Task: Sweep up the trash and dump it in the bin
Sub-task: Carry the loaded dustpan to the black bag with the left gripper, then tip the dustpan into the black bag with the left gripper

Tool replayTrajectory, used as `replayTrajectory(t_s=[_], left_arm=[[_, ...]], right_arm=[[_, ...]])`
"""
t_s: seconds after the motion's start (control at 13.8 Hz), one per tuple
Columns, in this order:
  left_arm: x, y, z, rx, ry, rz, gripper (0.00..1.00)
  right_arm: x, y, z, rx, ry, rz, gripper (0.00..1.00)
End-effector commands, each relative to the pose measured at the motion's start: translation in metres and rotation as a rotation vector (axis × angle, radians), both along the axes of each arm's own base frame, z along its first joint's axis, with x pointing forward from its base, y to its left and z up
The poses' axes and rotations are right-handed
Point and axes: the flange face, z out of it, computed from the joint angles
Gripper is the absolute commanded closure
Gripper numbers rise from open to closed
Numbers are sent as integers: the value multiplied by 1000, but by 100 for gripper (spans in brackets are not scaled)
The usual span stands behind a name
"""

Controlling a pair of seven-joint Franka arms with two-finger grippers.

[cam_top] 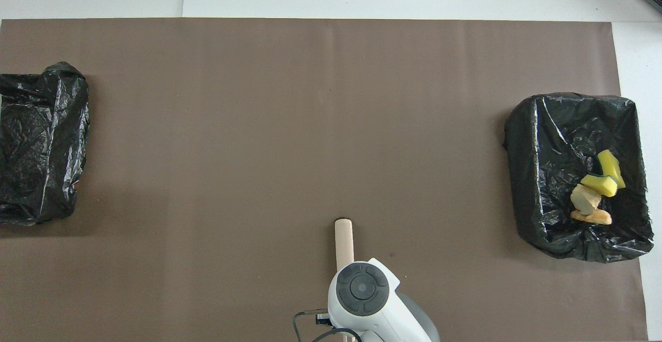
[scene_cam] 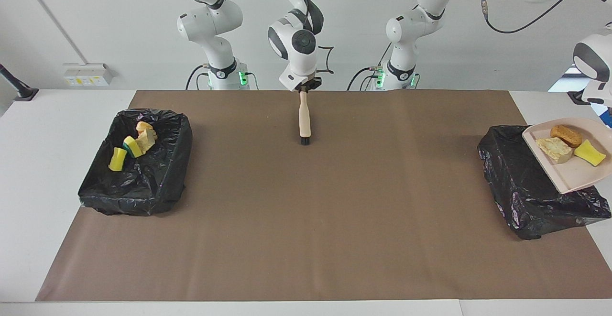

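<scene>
Right gripper (scene_cam: 304,88) clenched on the brush (scene_cam: 303,117) over the mat; dustpan (scene_cam: 569,172) (three food chunks (scene_cam: 554,148) aboard) over a bin (scene_cam: 521,196), left gripper unseen, reckoned clenched.

Bright, even indoor lighting, sharp throughout.
Soft shadows beside crinkled black plastic bin liners (scene_cam: 138,163); faint glare on them.

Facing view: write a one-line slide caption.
Dustpan carrying three trash chunks above a lined bin; right gripper holds the brush.
</scene>
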Motion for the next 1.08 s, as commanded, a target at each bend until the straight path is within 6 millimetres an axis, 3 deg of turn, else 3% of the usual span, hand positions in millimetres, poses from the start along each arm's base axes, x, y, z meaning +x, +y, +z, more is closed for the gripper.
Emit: replayTrajectory(t_s=[0.0, 0.36, 0.43, 0.58, 0.72, 0.79, 1.01], left_arm=[[3, -14, -5, 109, 10, -13, 100], [-3, -21, 0, 227, 85, -33, 100], [-6, -23, 9, 247, 89, -28, 100], [-8, -34, 23, 266, 92, -20, 100], [-12, -42, 43, 317, 99, -17, 100], [-14, -49, 47, 328, 107, -10, 100], [-12, -66, 49, 388, 113, 35, 100]], right_arm=[[7, 1, -1, 27, -25, 9, 100], [9, 0, -8, 28, -23, 5, 100], [13, -3, -9, 29, -21, 2, 87], [15, -5, -10, 33, -16, 14, 41], [16, -3, -9, 32, -12, 17, 6], [17, -2, -6, 32, -18, 22, 0], [29, -7, 3, 30, -16, 18, 0]])
